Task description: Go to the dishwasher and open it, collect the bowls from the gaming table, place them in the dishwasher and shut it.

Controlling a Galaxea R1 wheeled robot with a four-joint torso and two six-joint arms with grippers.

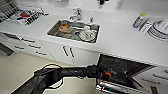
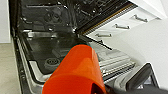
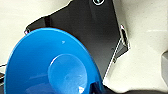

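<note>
Blue bowl (image 3: 50,67) above pale floor (image 3: 145,55)

Looked like a kitchen, most likely a shared office kitchenette. Had a long white countertop (image 1: 120,40) with a steel sink (image 1: 73,31) set into it, dirty dishes (image 1: 66,27) piled inside under a chrome tap (image 1: 77,13). Kept a dish rack (image 1: 27,16) at one end and a stack of plates (image 1: 158,30) at the other, near a bottle (image 1: 138,21). Ran white cabinet doors (image 1: 67,52) and drawers (image 1: 30,45) with bar handles below, beside an open dishwasher (image 2: 50,47) with dark racks.
</note>
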